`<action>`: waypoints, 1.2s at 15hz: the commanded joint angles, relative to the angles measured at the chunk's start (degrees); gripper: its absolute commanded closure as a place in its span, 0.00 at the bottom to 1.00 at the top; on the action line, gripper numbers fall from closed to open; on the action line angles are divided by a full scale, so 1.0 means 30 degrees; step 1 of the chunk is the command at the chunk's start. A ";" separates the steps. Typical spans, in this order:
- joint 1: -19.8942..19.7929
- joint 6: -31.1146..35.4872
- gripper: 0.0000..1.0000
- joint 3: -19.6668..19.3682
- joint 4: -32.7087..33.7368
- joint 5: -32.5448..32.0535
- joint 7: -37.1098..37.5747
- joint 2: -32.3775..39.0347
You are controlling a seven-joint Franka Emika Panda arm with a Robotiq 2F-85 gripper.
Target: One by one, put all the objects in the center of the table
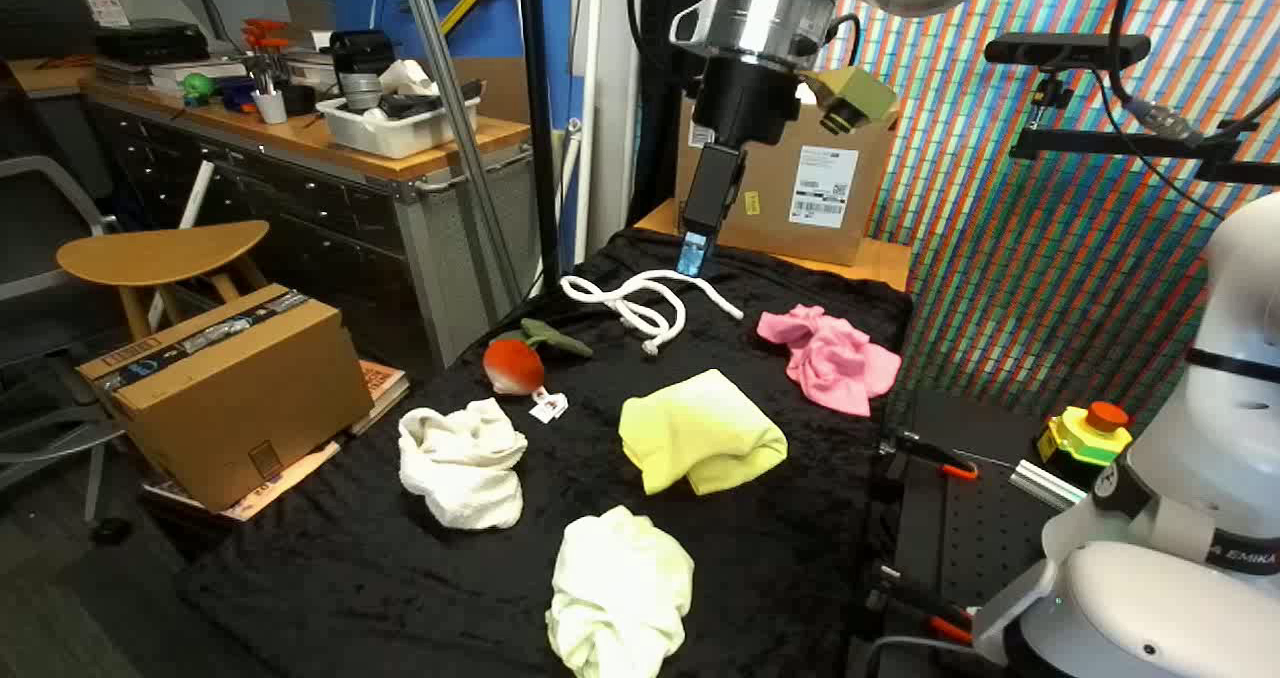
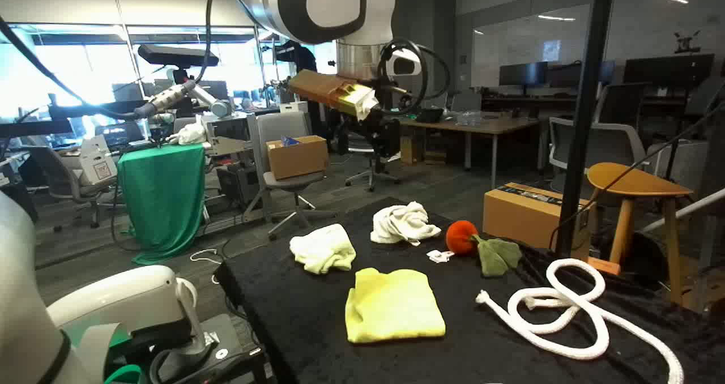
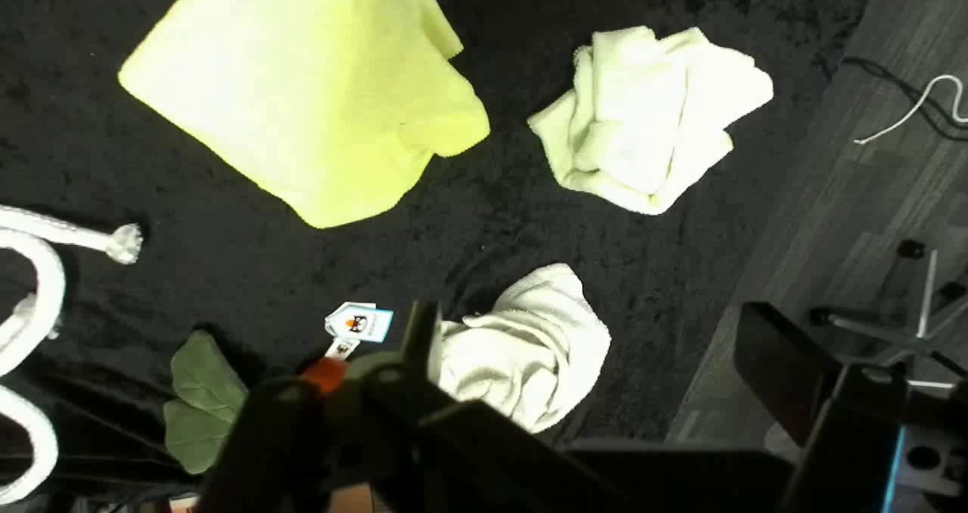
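Empty, its fingers (image 3: 786, 377) spread wide, the claw (image 3: 590, 314) hangs high above the black-draped table (image 1: 760, 558); I take that height as room to clear everything before choosing. All the objects lie lower than it. Past the tips, the wrist view shows a white cloth (image 3: 552, 331) in the gap, its edge running behind one finger; bunched into folds, it should give a pinch something to bite. Farther out lie a rumpled pale cloth (image 3: 650, 119) and a broad yellow cloth (image 3: 302, 97). The yellow one has the middle, others scattered around, so I'd guess that's the gathering spot, with most of the gathering left to do. That same finger side hides much of a red plush (image 2: 461, 238); past it, a white rope (image 2: 579, 301) sprawls in loops, probably the fussiest grip. Baseward of the claw, outside the wrist view, sits a pink cloth (image 1: 835, 363).
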 commanded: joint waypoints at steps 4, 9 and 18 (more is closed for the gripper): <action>-0.0406 -0.0087 0.00 0.0386 0.0344 -0.0023 -0.0107 0.0098; -0.1039 0.0521 0.00 0.0528 0.0999 -0.0802 0.0419 0.1200; -0.1887 0.1450 0.00 0.0582 0.1258 -0.0961 0.1271 0.3902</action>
